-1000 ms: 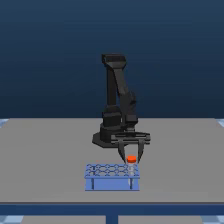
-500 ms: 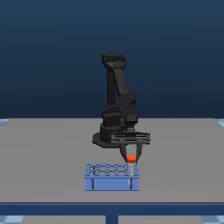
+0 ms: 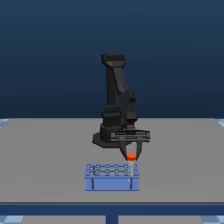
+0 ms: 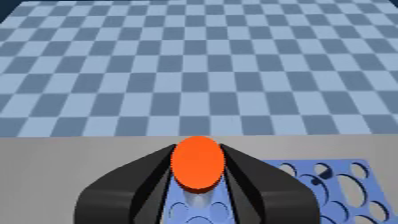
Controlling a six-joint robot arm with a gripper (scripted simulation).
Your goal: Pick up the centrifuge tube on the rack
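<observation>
Grey table [image 3: 45, 150] carries the rack [image 3: 112, 176]; your pincer [image 3: 131, 156] has narrowed onto the tube [image 3: 131, 161] at the rack's 3 o'clock end, so you can lift.

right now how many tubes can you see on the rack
1. The single centrifuge tube stands at the exterior view's right end of the rack, its orange-red cap between the fingers of the claw. The other holes look empty, though the claw hides a few in the wrist view.
</observation>
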